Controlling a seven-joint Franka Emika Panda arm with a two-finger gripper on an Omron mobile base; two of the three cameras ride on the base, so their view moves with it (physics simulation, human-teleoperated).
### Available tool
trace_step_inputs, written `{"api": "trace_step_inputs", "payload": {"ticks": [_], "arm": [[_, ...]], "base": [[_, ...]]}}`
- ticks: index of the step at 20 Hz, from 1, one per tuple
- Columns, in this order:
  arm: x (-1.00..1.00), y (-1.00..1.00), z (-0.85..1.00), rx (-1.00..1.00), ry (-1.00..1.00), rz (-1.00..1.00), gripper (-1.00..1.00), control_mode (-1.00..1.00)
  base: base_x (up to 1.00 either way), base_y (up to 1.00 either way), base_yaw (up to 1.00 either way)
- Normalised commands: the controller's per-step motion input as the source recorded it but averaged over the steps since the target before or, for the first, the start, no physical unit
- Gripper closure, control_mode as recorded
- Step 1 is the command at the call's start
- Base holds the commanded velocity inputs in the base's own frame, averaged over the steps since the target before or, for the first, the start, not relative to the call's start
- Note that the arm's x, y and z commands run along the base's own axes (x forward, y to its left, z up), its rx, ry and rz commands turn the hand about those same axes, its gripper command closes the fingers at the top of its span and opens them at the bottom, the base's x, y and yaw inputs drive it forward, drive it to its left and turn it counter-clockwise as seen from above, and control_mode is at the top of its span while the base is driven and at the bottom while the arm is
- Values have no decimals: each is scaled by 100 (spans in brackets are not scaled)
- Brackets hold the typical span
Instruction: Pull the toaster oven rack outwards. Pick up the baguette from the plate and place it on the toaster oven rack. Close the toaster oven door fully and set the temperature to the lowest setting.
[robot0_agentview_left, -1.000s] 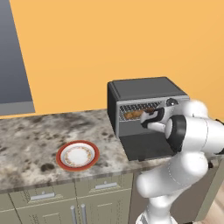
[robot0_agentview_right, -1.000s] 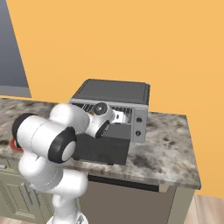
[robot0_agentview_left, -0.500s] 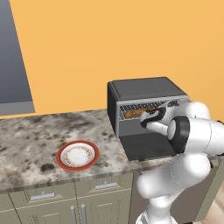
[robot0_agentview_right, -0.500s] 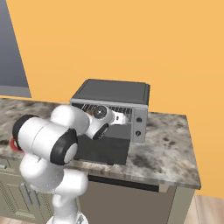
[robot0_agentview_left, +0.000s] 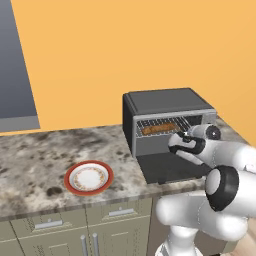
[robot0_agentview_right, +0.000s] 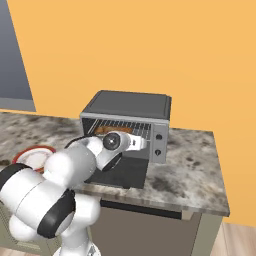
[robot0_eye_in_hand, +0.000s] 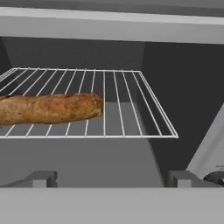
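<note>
Baguette (robot0_eye_in_hand: 48, 108) lies lengthwise on rack (robot0_eye_in_hand: 127, 109) inside oven (robot0_agentview_left: 165, 107), released | hand (robot0_agentview_left: 181, 140) fully open, empty, just outside the cavity | door (robot0_agentview_left: 170, 167) down, to be shut next | plate (robot0_agentview_left: 88, 177) bare on counter (robot0_agentview_left: 30, 165)

The white arm rises from its base, folds at a dark-jointed elbow, and reaches forward with the wrist held about level. The claw (robot0_agentview_left: 181, 141) points ahead, its jaws spread wide and gripping nothing. In the hand view the two dark fingertips (robot0_eye_in_hand: 40, 178) stand well apart at the bottom, with open space between them.
</note>
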Motion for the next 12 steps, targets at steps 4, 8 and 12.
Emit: {"api": "trace_step_inputs", "payload": {"ticks": [4, 8, 12], "arm": [[0, -1, 100, 2, 15, 0, -100, -100], [-20, -3, 50, 0, 35, 0, -100, -100], [-52, -8, 3, 1, 20, 0, -100, -100]], "base": [[0, 0, 0], [0, 0, 0], [0, 0, 0]]}}
